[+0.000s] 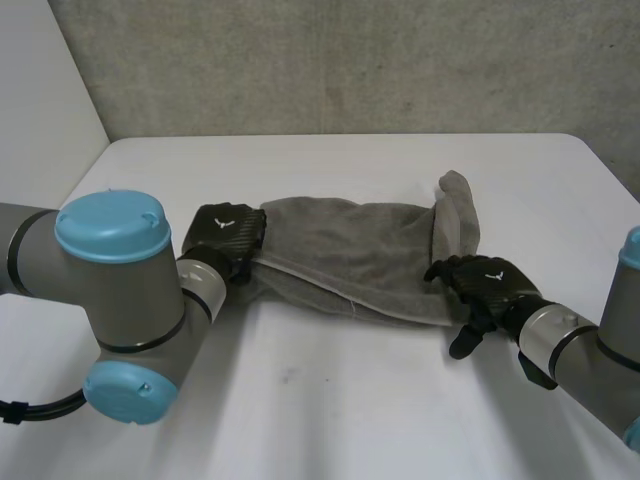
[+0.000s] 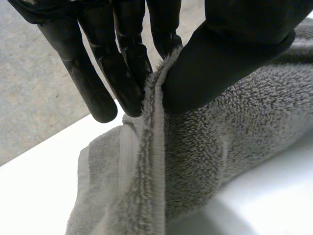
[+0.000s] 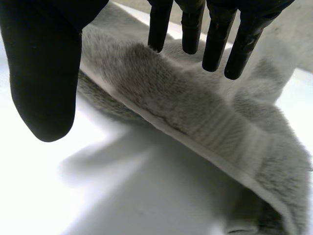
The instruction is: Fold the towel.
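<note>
A grey towel (image 1: 350, 250) lies bunched across the middle of the white table (image 1: 330, 400), folded roughly in half along its length. My left hand (image 1: 225, 235) is at the towel's left end. In the left wrist view the thumb (image 2: 230, 54) and fingers (image 2: 124, 73) pinch the towel's hemmed edge (image 2: 156, 161) between them. My right hand (image 1: 485, 280) is at the towel's right end. In the right wrist view its fingers (image 3: 215, 39) are straight, their tips over the towel (image 3: 195, 107), and the thumb (image 3: 44, 73) stands apart above the bare table, holding nothing.
A grey wall (image 1: 350, 60) rises behind the table's far edge. Bare table surface lies in front of the towel and beyond it. One towel corner (image 1: 455, 185) sticks out toward the far right.
</note>
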Controlling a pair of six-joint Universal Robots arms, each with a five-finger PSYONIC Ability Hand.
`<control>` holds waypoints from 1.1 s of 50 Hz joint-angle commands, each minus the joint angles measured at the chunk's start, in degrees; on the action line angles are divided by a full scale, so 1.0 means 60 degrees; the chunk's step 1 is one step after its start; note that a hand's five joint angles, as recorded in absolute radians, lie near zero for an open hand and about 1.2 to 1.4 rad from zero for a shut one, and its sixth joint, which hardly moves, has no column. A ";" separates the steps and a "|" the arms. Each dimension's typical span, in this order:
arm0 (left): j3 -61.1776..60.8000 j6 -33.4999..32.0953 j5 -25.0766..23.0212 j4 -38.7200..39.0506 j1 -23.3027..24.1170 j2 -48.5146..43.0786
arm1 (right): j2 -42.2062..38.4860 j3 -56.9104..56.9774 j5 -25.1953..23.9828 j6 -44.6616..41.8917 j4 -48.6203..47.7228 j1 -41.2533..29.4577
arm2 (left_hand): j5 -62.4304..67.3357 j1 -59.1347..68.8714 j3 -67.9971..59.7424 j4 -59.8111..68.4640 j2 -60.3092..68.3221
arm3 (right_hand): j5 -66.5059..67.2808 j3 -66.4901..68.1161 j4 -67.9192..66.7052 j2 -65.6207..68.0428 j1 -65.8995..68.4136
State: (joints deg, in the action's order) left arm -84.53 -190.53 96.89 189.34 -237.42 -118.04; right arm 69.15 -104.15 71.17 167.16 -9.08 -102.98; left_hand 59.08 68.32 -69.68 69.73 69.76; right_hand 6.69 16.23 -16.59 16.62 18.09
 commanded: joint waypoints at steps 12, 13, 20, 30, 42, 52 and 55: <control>0.0143 0.0026 0.0010 0.0010 -0.0479 -0.0366 | -0.0656 -0.0206 0.0604 -0.1024 -0.1812 0.1123 | 0.1821 0.1946 -0.1720 0.1711 0.1707 | 0.0973 0.1051 -0.0991 0.0986 0.0740; 0.0143 0.0026 -0.0005 0.0010 -0.0465 -0.0395 | -0.0699 -0.0177 0.0604 -0.1126 -0.1812 0.1195 | 0.1821 0.1946 -0.1720 0.1711 0.1707 | 0.1195 0.1273 -0.1213 0.1208 0.0962; 0.0114 0.0026 -0.0005 0.0010 -0.0465 -0.0483 | -0.0612 -0.0176 0.0457 -0.1156 -0.1797 0.1577 | 0.1821 0.1946 -0.1720 0.1711 0.1707 | 0.5290 0.5368 -0.5308 0.5303 0.5057; -0.0193 0.0070 0.0010 -0.0034 -0.0465 -0.0557 | -0.0539 -0.0103 -0.0026 -0.0966 -0.1797 0.1869 | -0.2499 -0.2374 0.2600 -0.2609 -0.2612 | 1.0551 1.0629 -1.0569 1.0564 1.0318; -0.0662 0.0026 -0.0034 0.0010 -0.0727 -0.0484 | -0.0172 0.0058 -0.0070 -0.1024 -0.1709 0.2280 | -0.5465 -0.5339 0.5566 -0.5574 -0.5578 | 1.0551 1.0629 -1.0569 1.0564 1.0318; -0.1058 0.0055 -0.0005 -0.0034 -0.0992 -0.0249 | -0.0158 0.0146 0.0076 -0.1083 -0.1680 0.2573 | -0.5409 -0.5283 0.5510 -0.5518 -0.5522 | 1.0551 1.0629 -1.0569 1.0564 1.0318; -0.1263 0.0055 -0.0005 0.0054 -0.1007 -0.0191 | -0.0143 0.0161 0.0105 -0.1083 -0.1680 0.2573 | -0.5353 -0.5227 0.5454 -0.5462 -0.5466 | 1.0551 1.0629 -1.0569 1.0564 1.0318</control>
State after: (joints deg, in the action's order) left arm -90.24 -190.30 96.82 189.21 -243.30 -119.97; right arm 68.20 -103.27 71.42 160.71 -19.15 -87.67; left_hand 22.51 32.65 -32.43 32.32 32.40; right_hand 59.13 69.54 -69.69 69.54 79.70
